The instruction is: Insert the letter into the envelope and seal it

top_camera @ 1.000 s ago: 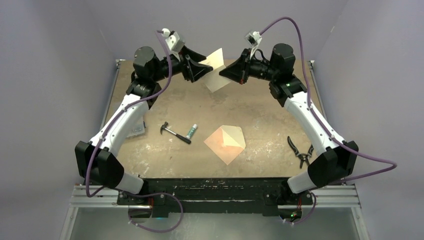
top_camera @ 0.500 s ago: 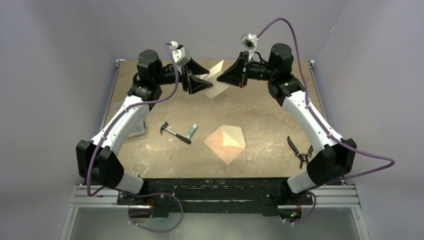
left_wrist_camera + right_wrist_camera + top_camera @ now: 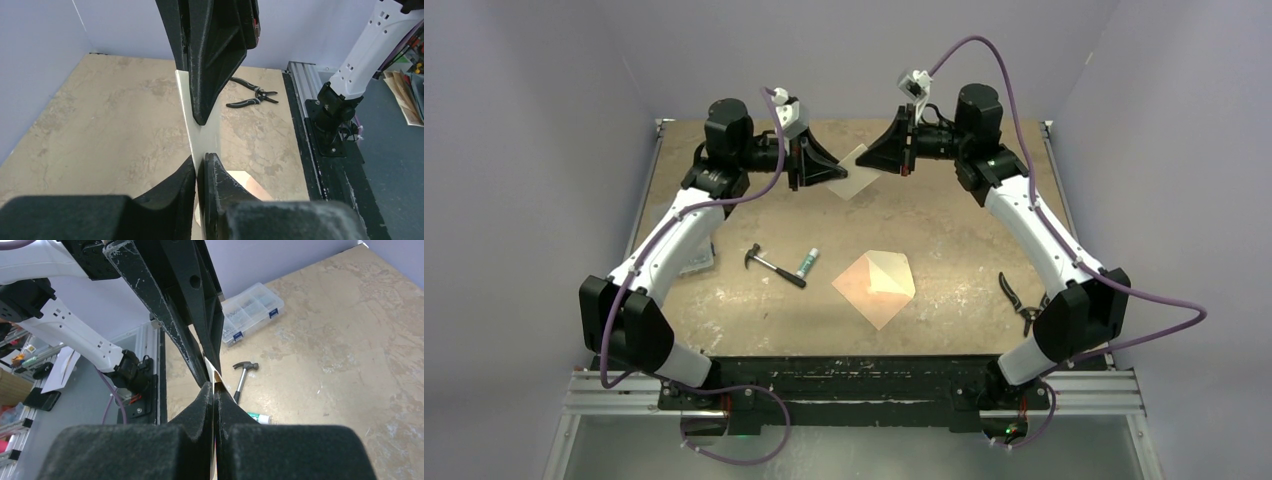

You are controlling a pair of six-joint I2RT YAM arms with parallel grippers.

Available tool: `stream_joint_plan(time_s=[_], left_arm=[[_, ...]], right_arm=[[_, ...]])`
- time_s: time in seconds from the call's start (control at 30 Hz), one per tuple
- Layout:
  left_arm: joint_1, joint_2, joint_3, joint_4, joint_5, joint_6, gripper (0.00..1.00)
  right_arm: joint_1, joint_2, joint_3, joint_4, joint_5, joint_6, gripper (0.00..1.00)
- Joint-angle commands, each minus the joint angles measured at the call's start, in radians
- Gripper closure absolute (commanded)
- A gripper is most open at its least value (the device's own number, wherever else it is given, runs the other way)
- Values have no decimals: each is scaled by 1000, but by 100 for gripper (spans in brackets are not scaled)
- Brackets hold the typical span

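Currently, on the desk (image 3: pixel 984 215), the envelope (image 3: pixel 876 288) lies flap-open, well below both end effectors. The letter (image 3: pixel 854 180) hangs between them, clamped by left end effector (image 3: pixel 828 172) and right end effector (image 3: pixel 873 160). Align its edge with the pocket before lowering.

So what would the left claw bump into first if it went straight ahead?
Most likely the right claw, which faces the left claw head-on across the letter both pinch, though depth is hard to judge.

Table (image 3: pixel 964 225): tan, scuffed top, carrying four loose items besides the envelope.
Hammer (image 3: pixel 774 267): lying left of centre.
Green-and-white tube (image 3: pixel 807 263): lying just beside its handle.
Black pliers (image 3: pixel 250 97): lying near the right edge.
Clear compartment box (image 3: pixel 252 312): sitting at the left edge.
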Motion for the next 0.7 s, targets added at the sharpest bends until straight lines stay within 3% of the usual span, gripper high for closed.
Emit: stream_joint_plan(time_s=[0.0,0.1,0.2,0.3,0.5,0.57,0.67], left_arm=[[4,-6,43,-36,43,26,94],[5,-6,45,-42,31,32,99],[4,-4,47,-43,18,25,74],[5,-3,51,-53,14,30,69],[6,5,83,-178,14,115,100],[8,8,90,-192,10,124,100],[8,4,91,-137,-47,74,100]], right_arm=[[5,-8,75,-40,-7,-59,100],[6,-10,79,-17,-1,-40,100],[6,-18,60,24,-1,-14,100],[6,-26,47,48,0,1,100],[6,-32,56,37,-19,-17,99],[5,-47,48,49,2,-12,87],[6,-69,38,72,62,16,57]])
